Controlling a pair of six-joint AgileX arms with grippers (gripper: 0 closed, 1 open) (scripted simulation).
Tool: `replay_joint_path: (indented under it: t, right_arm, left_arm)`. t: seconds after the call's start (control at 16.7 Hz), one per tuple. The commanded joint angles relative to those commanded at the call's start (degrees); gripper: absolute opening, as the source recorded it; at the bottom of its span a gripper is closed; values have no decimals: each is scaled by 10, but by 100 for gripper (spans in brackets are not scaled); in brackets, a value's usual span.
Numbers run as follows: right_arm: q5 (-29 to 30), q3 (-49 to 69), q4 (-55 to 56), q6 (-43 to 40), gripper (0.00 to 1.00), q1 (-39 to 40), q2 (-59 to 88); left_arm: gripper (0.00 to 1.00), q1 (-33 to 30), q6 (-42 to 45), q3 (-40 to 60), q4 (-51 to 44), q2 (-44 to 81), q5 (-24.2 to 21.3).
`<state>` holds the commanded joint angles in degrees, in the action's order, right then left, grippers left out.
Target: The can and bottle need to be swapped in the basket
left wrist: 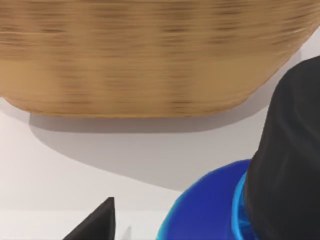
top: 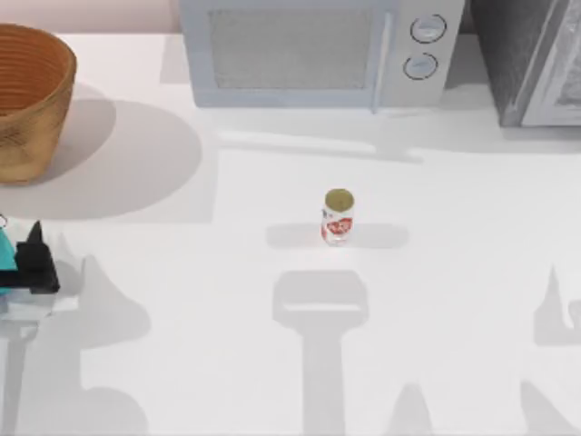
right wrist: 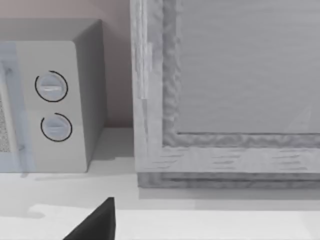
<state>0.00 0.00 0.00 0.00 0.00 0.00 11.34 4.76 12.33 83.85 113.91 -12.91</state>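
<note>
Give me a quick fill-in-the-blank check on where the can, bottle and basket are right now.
1. The can stands upright on the open table, in front of the ____.
2. The basket sits at the table's far ____ corner.
3. The left gripper, at the table's left edge, is closed on the ____.
4. The can's top is ____ in colour.

Missing words: microwave; left; bottle; gold

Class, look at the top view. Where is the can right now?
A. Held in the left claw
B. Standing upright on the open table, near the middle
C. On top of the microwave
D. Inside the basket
B: the can stands upright on the bare table, well apart from the basket at the far left.
</note>
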Motion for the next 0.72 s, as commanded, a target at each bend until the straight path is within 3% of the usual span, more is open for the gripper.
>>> replay_joint_path:
  t: [0.12,0.72]
  right_arm:
    - [0,0,0,0,100,0,0]
    - [0,0,0,0,100,0,0]
  left_arm:
    - [100,0,0,0,0,0,0]
    - [25,0,0,0,0,0,0]
